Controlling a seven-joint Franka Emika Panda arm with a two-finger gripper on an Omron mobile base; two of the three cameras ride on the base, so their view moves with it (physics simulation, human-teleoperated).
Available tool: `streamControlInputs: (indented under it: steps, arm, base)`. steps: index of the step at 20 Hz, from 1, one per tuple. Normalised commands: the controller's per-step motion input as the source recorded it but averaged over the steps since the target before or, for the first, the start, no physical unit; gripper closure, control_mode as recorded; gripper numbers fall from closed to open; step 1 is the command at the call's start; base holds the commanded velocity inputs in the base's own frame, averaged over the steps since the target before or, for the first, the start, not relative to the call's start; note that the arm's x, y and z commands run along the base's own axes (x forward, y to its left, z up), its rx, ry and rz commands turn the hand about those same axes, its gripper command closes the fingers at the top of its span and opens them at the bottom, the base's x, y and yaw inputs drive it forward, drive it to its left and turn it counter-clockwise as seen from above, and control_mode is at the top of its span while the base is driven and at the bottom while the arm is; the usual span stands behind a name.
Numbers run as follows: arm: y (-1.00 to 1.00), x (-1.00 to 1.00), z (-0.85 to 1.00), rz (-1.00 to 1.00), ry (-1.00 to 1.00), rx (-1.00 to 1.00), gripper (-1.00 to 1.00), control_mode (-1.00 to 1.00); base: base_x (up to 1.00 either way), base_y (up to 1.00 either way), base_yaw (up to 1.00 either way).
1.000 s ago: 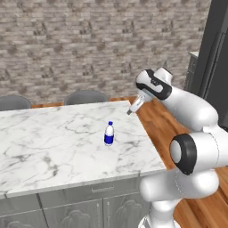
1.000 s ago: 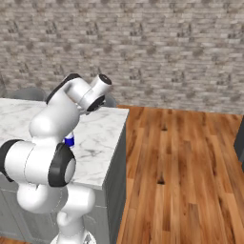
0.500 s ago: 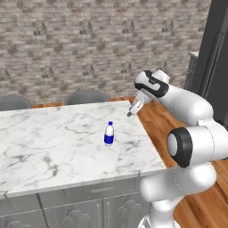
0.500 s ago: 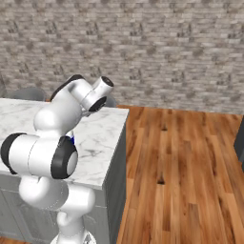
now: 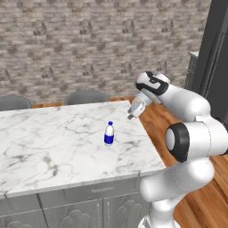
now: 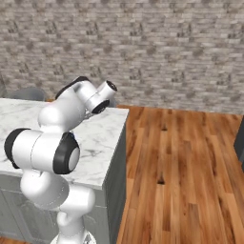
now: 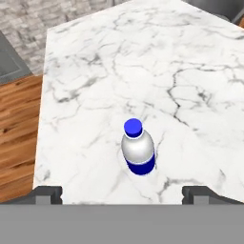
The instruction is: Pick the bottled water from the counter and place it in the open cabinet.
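**Bottle upright on the marble, gripper poised above and to its right**

The bottled water (image 5: 109,133) stands upright on the counter (image 5: 53,142), toward the right part of the slab and about midway between its near and far edges. Its blue cap is on top and the dark blue label band sits low on the body. Nothing touches it.

The gripper (image 5: 132,114) hangs in the air over the counter's right edge, to the right of the bottle and higher than its cap, tilted down toward the marble. It is near the bottle but clearly apart from it, and it carries nothing.

From the hand view the bottled water (image 7: 137,147) sits just above the line between the two fingertips (image 7: 47,194), which stand wide apart at the lower corners, so the jaws are spread. The counter (image 7: 143,62) fills most of that view, with wooden floor (image 7: 16,128) along its left side.

Two grey chair backs (image 5: 84,96) rise behind the far edge of the slab, before a stone-brick wall (image 5: 89,44).
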Motion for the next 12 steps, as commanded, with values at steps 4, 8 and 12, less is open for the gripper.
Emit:
streamControlInputs:
  steps: [4, 8, 12]
  arm:
    - [0.03, 0.03, -0.19, 0.02, -0.08, 0.07, -1.0, -1.0]
    - [0.05, 0.0, -0.19, 0.0, -0.1, 0.08, -1.0, -1.0]
    - [0.05, 0.01, -0.18, 0.0, -0.1, 0.1, -1.0, -1.0]
  base:
    - [0.0, 0.0, 0.0]
    - [0.0, 0.0, 0.0]
    - [0.0, 0.0, 0.0]
